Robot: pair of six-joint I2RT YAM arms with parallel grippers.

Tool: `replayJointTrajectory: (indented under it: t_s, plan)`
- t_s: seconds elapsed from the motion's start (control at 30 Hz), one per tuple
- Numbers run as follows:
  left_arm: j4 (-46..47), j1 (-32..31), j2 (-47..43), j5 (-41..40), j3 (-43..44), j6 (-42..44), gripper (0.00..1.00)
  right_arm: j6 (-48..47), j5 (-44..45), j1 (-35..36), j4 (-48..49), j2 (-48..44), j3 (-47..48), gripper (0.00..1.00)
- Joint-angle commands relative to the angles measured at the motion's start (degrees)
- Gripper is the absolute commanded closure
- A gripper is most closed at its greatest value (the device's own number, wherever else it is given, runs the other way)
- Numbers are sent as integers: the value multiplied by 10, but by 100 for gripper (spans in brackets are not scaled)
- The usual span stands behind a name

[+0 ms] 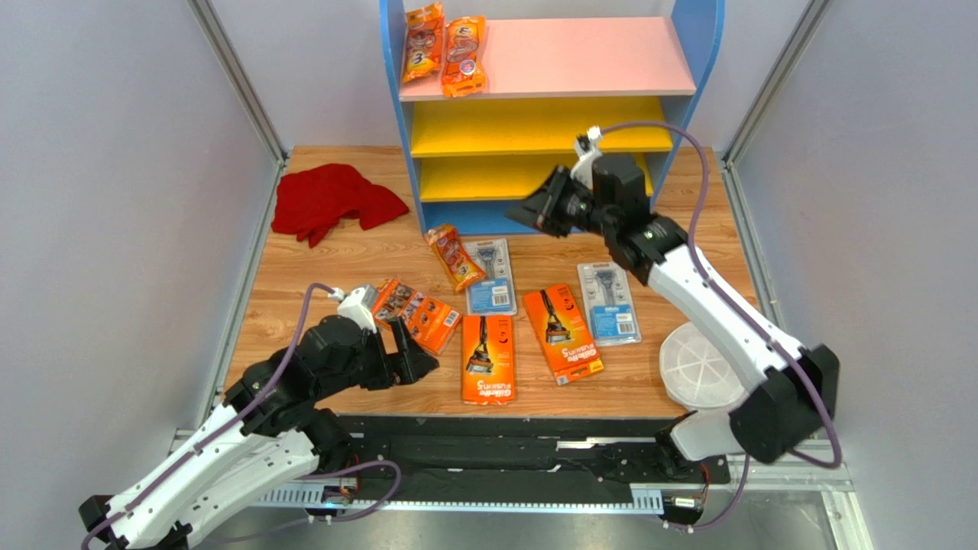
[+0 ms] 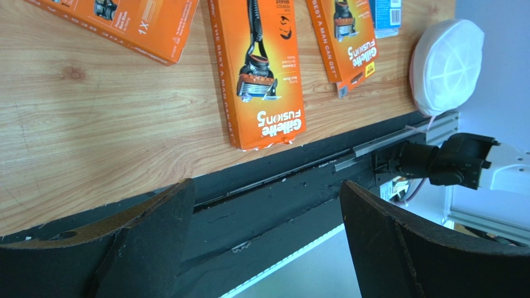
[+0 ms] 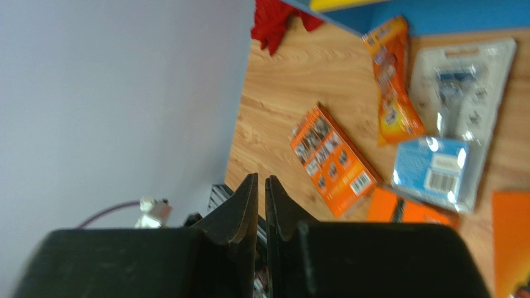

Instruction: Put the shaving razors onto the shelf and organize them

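The shelf (image 1: 703, 69) stands at the back; its pink top board holds two narrow orange bags (image 1: 422, 40) (image 1: 463, 55). On the table lie an orange bag (image 1: 453, 257), two grey-blue blister cards (image 1: 490, 277) (image 1: 608, 303), an orange box (image 1: 416, 314) and two orange cards (image 1: 488, 358) (image 1: 563, 332). My left gripper (image 1: 411, 353) is open and empty near the table's front edge, beside the orange box; its wrist view shows the open gripper (image 2: 267, 230) below an orange card (image 2: 261, 68). My right gripper (image 1: 522, 213) is shut and empty in front of the shelf's base, above the razors; in its wrist view the fingertips are left of the orange box (image 3: 333, 161).
A red cloth (image 1: 333, 201) lies at the back left beside the shelf. A round white lidded dish (image 1: 700, 367) sits at the front right, next to the right arm's base. Grey walls close both sides of the table.
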Motion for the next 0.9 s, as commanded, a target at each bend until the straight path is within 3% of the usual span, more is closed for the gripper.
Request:
replayJointTrajectory:
  t_s: [0.0, 0.13, 0.2, 0.23, 0.33, 0.43, 0.57, 0.67, 0.87]
  plan:
    - [15, 1, 22, 10, 17, 7, 5, -22, 36, 13, -13, -107, -138, 87]
    - [15, 1, 22, -4, 16, 6, 5, -24, 55, 15, -31, -198, -232, 80]
    - [15, 1, 25, -9, 17, 5, 5, -27, 59, 16, -41, -244, -261, 62]
    - [16, 1, 26, -12, 19, 5, 5, -29, 62, 16, -45, -258, -280, 43]
    - [22, 1, 33, -14, 20, 4, 5, -36, 73, 17, -57, -304, -307, 13]
    - [36, 1, 45, -9, 17, -2, 5, -41, 83, 16, -64, -329, -322, 7]
    - [72, 2, 69, 4, 16, -3, 4, -32, 80, 17, -68, -342, -344, 6]
    - [137, 6, 93, 16, 10, -4, 4, -21, 81, 17, -64, -360, -359, 6]
    - [296, 77, 179, 114, -27, -34, 5, -5, 84, 17, -76, -402, -391, 6]
